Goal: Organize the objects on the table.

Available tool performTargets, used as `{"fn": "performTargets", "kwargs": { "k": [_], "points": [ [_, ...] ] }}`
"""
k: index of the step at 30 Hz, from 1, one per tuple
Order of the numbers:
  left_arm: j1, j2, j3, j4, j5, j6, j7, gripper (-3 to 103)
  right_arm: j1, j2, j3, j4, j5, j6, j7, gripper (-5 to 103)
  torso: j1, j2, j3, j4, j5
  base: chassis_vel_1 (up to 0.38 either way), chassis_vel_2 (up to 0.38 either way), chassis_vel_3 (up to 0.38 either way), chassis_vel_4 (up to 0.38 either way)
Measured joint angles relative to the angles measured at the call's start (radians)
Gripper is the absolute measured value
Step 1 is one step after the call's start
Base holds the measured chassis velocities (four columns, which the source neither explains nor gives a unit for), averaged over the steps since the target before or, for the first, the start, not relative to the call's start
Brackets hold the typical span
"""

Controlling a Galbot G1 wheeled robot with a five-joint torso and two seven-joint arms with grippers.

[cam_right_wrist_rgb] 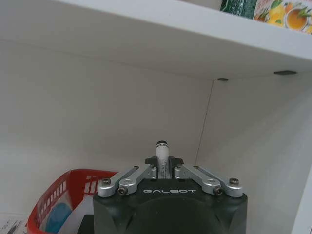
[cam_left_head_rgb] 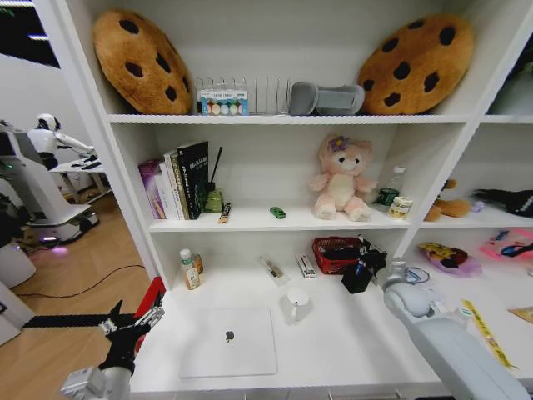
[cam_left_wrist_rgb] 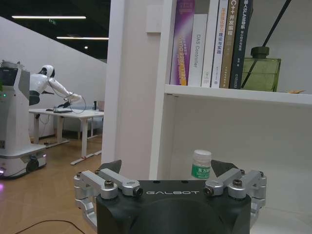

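1. Centrally, the silver laptop (cam_left_head_rgb: 229, 342) lies closed and flat near the front edge of the white table (cam_left_head_rgb: 350, 350), apart from the other desk items.
2. Right gripper (cam_right_wrist_rgb: 163, 165): its jaws are clamped together on a slim pen (cam_right_wrist_rgb: 162, 155) with a white barrel and black tip, which stands up between them. In the head view the right gripper (cam_left_head_rgb: 360, 273) hangs just beside the red mesh basket (cam_left_head_rgb: 333, 254), under the shelf board, which suggests the pen is being carried toward storage at the back of the desk.
3. Left gripper (cam_left_wrist_rgb: 165, 168): its fingers stand apart and hold nothing. In the head view the left gripper (cam_left_head_rgb: 133, 321) is off the table's left front corner, apparently waiting while the other arm works.
4. A white-capped bottle (cam_left_wrist_rgb: 201, 165) stands upright at the table's back left, facing the left gripper.
5. A white cup (cam_left_head_rgb: 296, 304) sits behind the laptop; two small flat items (cam_left_head_rgb: 287, 267) lie farther back.
6. The green toy car (cam_left_head_rgb: 277, 212) rests on the middle shelf, between the books (cam_left_head_rgb: 179, 179) and the pink plush toy (cam_left_head_rgb: 340, 179).
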Motion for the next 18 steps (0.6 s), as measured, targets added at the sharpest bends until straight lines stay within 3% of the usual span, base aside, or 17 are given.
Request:
{"fn": "performTargets", "kwargs": {
  "k": [9,10,13,18],
  "points": [
    [0.0,0.0,0.0,0.0,0.0,0.0,0.0,100,0.023,0.007,-0.035,-0.028,0.0,0.001,0.007,8,0.0,0.0,0.0,0.0002,0.0,0.0,0.0,0.0,0.0],
    [0.0,0.0,0.0,0.0,0.0,0.0,0.0,100,0.026,0.007,-0.04,-0.028,0.002,-0.003,0.008,16,0.0,0.0,0.0,0.0003,0.0001,0.0,0.0,0.0,0.0],
    [0.0,0.0,0.0,0.0,0.0,0.0,0.0,100,0.026,0.007,-0.041,-0.027,0.004,-0.007,0.009,21,0.0,0.0,0.0,0.0003,0.0001,0.0,0.0,0.0,0.0],
    [0.0,0.0,0.0,0.0,0.0,0.0,0.0,100,0.0,0.008,-0.027,-0.003,0.01,-0.021,0.024,43,0.0,0.0,0.0,0.0002,0.0001,0.0,0.0,0.0,0.0]
  ]
}}
